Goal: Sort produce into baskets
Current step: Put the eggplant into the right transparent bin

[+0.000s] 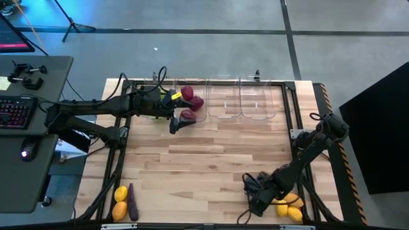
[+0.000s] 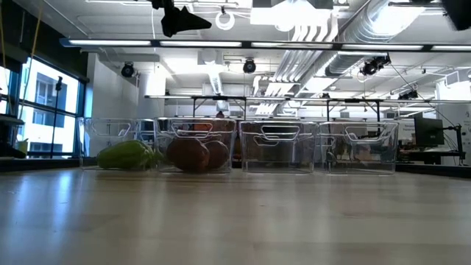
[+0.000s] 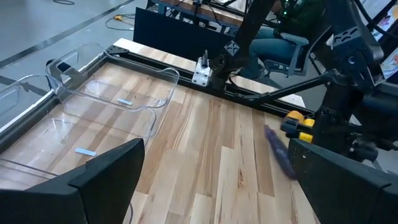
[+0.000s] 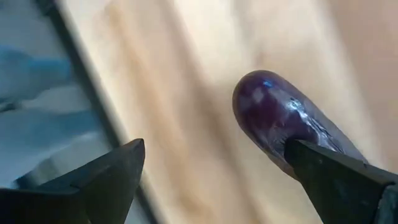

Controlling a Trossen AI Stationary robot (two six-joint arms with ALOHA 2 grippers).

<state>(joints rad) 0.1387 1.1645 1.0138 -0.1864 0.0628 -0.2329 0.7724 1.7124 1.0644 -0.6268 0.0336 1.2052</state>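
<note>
Pale wood-plank table [image 1: 211, 166], butcher-block grain, bordered by a black metal frame [image 1: 289, 108]. Centre of the top lies bare between the arms.

Four clear rectangular plastic baskets [image 1: 239, 99] stand in a row along the far edge. In the low view a green pepper [image 2: 126, 155] sits in the leftmost bin and dark red rounded pieces [image 2: 193, 154] in the second; the two right ones look bare.

Left gripper [image 1: 174, 123] hangs high above the baskets, overlapping a dark red piece [image 1: 187, 115] in the high view. Its left wrist view shows the black fingers [image 3: 99, 177] spread wide, nothing between them.

Right gripper [image 1: 254, 199] is low at the near right corner, close to the frame rail, next to smooth yellow citrus pieces [image 1: 287, 206]. The right wrist view shows its fingers [image 4: 339, 180] apart, one touching or overlapping a glossy dark purple eggplant [image 4: 280, 115]; no closed grip visible.

Near left corner: two orange-yellow rounded pieces [image 1: 119, 201] and a long purple eggplant [image 1: 131, 202], lying side by side by the edge.
</note>
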